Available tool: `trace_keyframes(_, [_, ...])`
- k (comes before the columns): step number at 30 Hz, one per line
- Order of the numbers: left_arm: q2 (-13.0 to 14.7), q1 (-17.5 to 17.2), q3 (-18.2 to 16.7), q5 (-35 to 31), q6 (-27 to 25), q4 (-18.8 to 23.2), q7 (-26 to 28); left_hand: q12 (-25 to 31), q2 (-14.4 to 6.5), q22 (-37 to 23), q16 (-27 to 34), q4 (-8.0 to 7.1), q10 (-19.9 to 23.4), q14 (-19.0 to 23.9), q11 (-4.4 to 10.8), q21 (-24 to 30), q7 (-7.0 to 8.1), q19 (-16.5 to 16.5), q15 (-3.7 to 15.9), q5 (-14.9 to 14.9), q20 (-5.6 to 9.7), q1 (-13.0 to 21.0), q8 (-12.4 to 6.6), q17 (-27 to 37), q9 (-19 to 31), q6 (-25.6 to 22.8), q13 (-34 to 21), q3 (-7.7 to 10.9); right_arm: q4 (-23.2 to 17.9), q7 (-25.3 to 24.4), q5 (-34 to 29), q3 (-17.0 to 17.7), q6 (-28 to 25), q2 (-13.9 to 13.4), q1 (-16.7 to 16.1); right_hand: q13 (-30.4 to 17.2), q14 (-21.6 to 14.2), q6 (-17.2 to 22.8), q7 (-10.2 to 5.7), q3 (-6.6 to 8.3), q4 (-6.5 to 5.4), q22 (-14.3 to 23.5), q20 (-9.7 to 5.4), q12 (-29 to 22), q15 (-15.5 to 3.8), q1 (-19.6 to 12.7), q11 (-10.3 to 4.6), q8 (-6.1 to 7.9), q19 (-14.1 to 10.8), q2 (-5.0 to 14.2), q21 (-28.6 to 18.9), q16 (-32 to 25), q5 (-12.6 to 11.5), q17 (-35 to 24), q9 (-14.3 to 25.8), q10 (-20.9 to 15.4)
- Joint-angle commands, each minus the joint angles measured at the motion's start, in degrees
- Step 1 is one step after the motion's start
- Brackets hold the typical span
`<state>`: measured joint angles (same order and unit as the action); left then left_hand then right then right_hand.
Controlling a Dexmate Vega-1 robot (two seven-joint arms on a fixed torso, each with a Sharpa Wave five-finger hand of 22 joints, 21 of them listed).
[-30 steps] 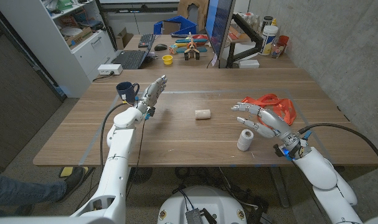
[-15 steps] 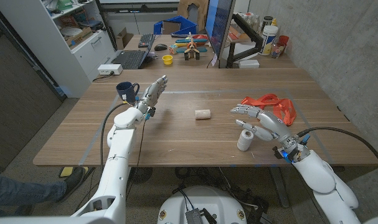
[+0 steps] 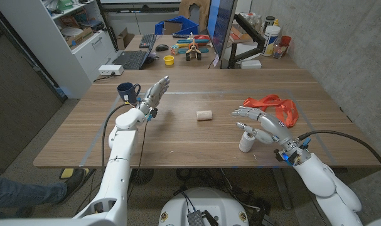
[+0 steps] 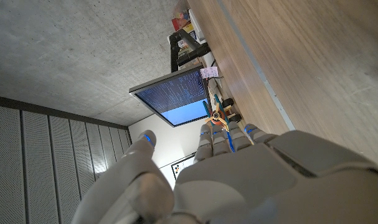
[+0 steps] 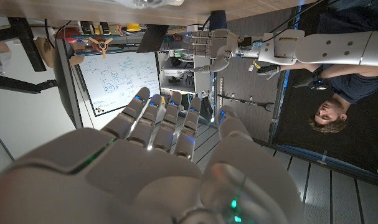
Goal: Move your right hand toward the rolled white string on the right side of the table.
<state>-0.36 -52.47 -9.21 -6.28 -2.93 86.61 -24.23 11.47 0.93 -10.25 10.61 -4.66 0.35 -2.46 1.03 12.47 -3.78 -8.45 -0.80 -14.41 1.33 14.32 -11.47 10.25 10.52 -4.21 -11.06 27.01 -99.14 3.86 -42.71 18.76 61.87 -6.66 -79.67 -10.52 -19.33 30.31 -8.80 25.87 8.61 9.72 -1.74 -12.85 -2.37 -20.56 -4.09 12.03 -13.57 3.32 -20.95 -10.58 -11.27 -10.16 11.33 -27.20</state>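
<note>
A white roll of string [image 3: 246, 142] stands upright near the table's front edge on the right. My right hand [image 3: 263, 123] hovers just behind and above it with fingers spread, holding nothing; its thumb [image 3: 242, 126] is right over the roll's top. That same hand [image 5: 170, 155] shows from behind in the right wrist view, fingers straight. My left hand [image 3: 154, 95] is raised over the table's left part, fingers straight and apart, empty, and its palm side fills the near part of the left wrist view [image 4: 238, 177].
A smaller white roll [image 3: 204, 115] lies at the table's middle. An orange-red object [image 3: 277, 105] lies behind my right hand. A blue mug [image 3: 127, 91] stands by my left hand. A monitor [image 3: 223, 25], keyboard [image 3: 130, 59] and toys sit at the back. A person [image 5: 329, 106] shows in the right wrist view.
My right hand has come down a little. The left arm has not moved.
</note>
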Motion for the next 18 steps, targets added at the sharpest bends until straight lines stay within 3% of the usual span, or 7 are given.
trace_keyframes(1, [-0.18,-0.25,0.23,-0.23,-0.31,0.48,0.44,0.25,-0.47,-0.25,0.08,0.03,-0.13,-0.61,-0.13,-0.38,0.00,-0.22,-0.18,0.07,0.33,0.22,-0.09,0.22,0.33,-0.32,-0.19,-0.27,-0.06,-5.27,-4.84,-0.67,-2.29,-1.28,-0.64,-0.12,0.31,0.08,-0.20,0.31,-0.05,0.33,-0.03,0.09,-3.33,-0.60,-0.22,-0.23,-0.02,0.06,0.27,0.17,-0.17,-0.06,0.11,0.25])
trace_keyframes(18, [-0.41,-0.09,0.56,-0.50,-0.23,0.40,0.69,0.31,-0.57,-0.25,0.08,0.04,-0.01,-0.64,-0.06,-0.47,-0.06,-0.34,-0.20,0.08,0.11,0.29,-0.07,0.22,0.33,-0.32,-0.19,-0.42,-1.46,-14.79,-11.20,-3.41,-7.48,-4.99,-2.92,-0.14,0.45,-0.04,-0.35,0.51,-0.15,0.36,0.05,0.20,-3.20,-0.64,-0.25,-0.33,0.06,0.28,0.71,0.13,-0.04,-0.10,0.13,0.43])
